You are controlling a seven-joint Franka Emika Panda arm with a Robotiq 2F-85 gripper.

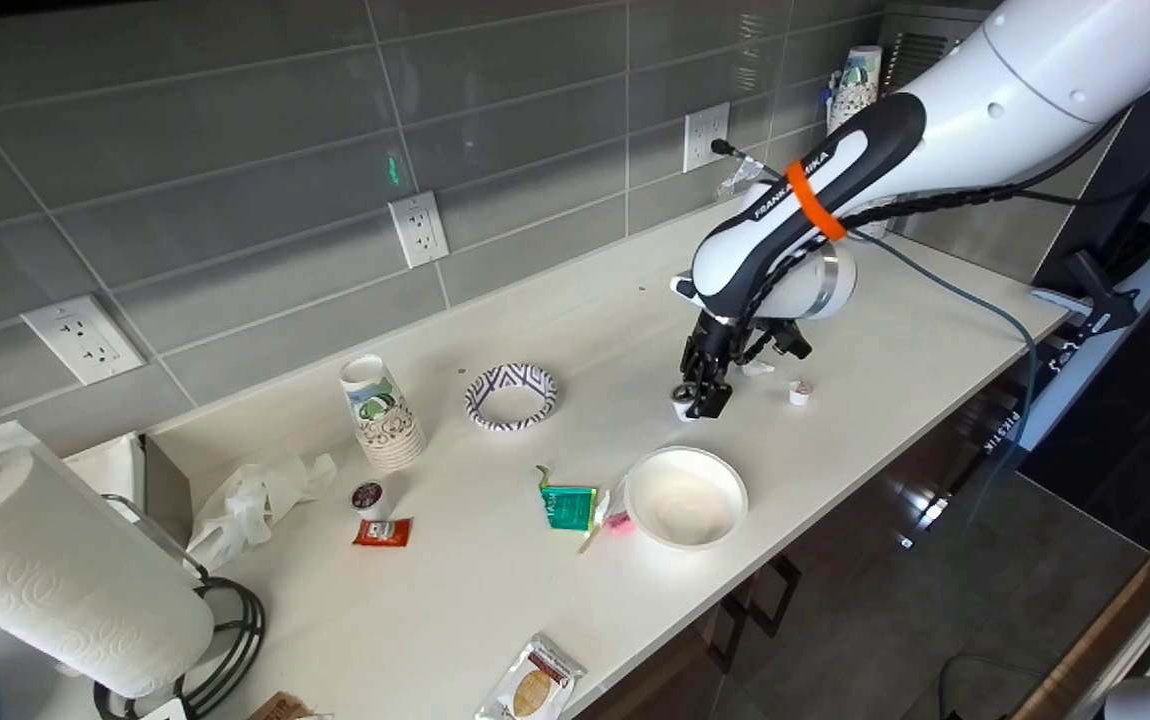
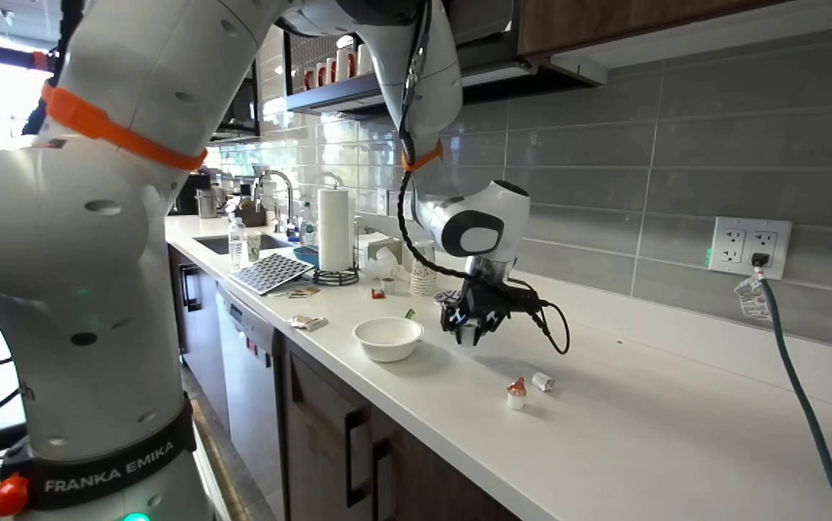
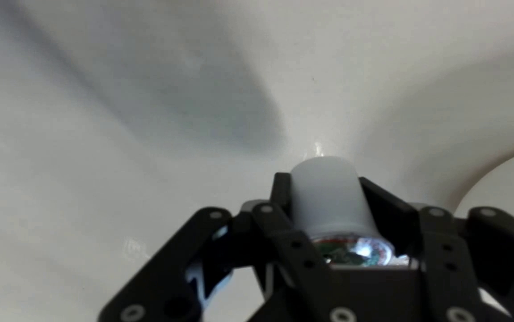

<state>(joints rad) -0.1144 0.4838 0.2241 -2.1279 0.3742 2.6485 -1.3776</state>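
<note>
Wrist view caught the fingers (image 3: pixel 280 192) standing only as wide as the white pod (image 3: pixel 330 199) pinched between them, over the counter (image 2: pixel 640 405) near the white bowl (image 2: pixel 387 352), a sidewise hold that likely spared the pod's shiny lid (image 3: pixel 351 251) from pressure.

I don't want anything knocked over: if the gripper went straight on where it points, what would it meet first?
Probably the countertop below, touched first by the small white cup the gripper holds; the white bowl looks off to one side. Depth is unclear.
</note>
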